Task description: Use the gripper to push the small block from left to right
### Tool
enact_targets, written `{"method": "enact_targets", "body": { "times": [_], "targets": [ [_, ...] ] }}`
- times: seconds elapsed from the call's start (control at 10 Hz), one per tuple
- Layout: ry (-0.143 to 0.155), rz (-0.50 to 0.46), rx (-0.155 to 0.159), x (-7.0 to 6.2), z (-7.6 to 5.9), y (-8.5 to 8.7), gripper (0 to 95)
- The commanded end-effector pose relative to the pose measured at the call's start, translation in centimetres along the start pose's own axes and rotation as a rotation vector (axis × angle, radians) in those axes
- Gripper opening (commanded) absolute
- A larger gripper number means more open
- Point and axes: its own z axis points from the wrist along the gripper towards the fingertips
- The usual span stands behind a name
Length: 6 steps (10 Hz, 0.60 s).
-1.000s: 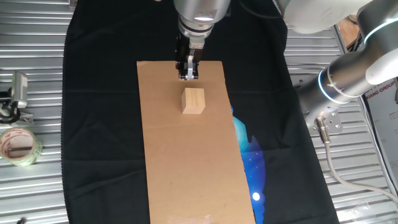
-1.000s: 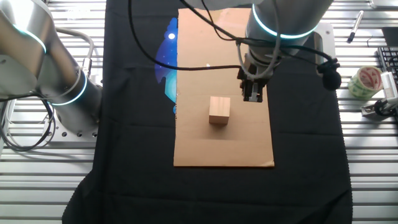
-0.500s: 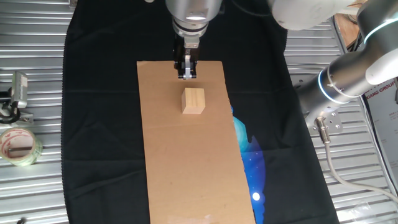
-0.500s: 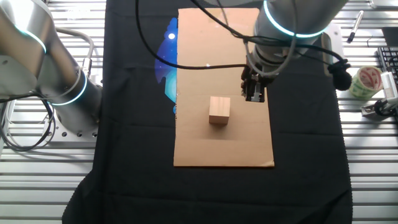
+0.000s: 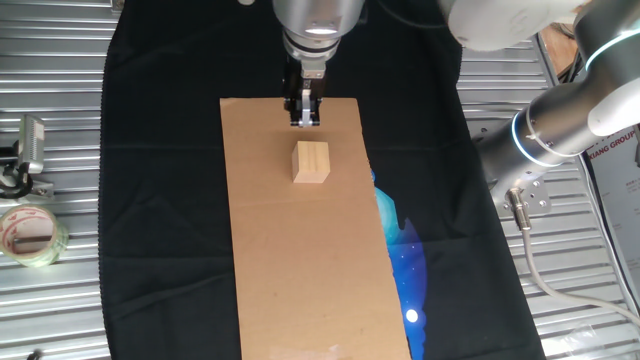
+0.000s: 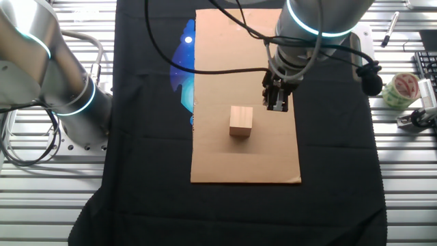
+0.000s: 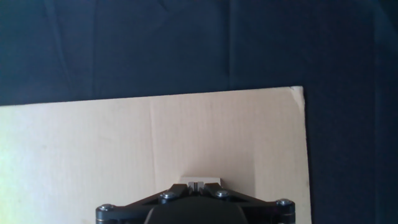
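a small pale tan wooden cube (image 5: 311,162) sits on a plain brown cardboard sheet (image 5: 300,260). under it lies a black cloth (image 5: 170,200) with a bright blue and white splash print (image 5: 405,250). the black and metal two-finger gripper (image 5: 304,117) tips a silver arm (image 6: 314,20) with a glowing blue ring.

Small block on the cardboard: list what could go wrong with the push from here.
The gripper hovers higher than the small block, not yet touching and offset toward one end, so an off-centre push may spin it. The cardboard sheet lies loose on black cloth and may slide. The block sits well in from the sheet's edge but could tip over.
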Motion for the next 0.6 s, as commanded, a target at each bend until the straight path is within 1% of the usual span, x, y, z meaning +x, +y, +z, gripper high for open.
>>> {"method": "enact_targets", "body": {
  "times": [0.1, 0.2, 0.3, 0.4, 0.6],
  "targets": [
    [-0.003, -0.004, -0.008, 0.16, -0.13, -0.07, 0.0],
    [0.0, -0.009, -0.018, 0.16, -0.13, -0.07, 0.0],
    [0.004, -0.026, -0.002, 0.17, -0.14, -0.08, 0.0],
    [0.013, -0.037, 0.003, 0.17, -0.14, -0.08, 0.0],
    [0.018, -0.079, 0.011, 0.17, -0.15, -0.08, 0.0]
  ]
}}
